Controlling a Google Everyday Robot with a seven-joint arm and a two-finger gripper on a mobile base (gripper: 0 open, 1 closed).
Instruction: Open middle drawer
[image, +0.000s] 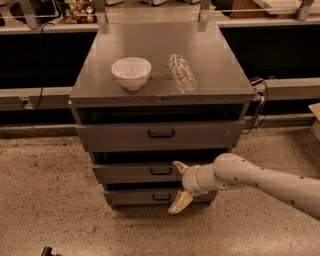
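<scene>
Gripper (176, 187): low in front of the cabinet, its two pale fingers spread wide, holding nothing.
Middle drawer (132, 174): second of three grey fronts, between the top drawer (115, 136) and the bottom drawer (132, 197).
Black handle (161, 171): at the middle drawer's centre; the upper finger is just right of it, contact not clear.
Cabinet top (150, 45): a white bowl (131, 72) and a clear bottle (182, 73) lying on its side.

Your arm (260, 180) is a smooth off-white tube, speckled with small dark dots. It swells to a rounded joint, then a ringed white wrist collar. Your gripper (174, 187), in front of the middle drawer (130, 173) just right of its handle (161, 171), shows two pale tan, tapered fingers (181, 201) spread apart.
</scene>
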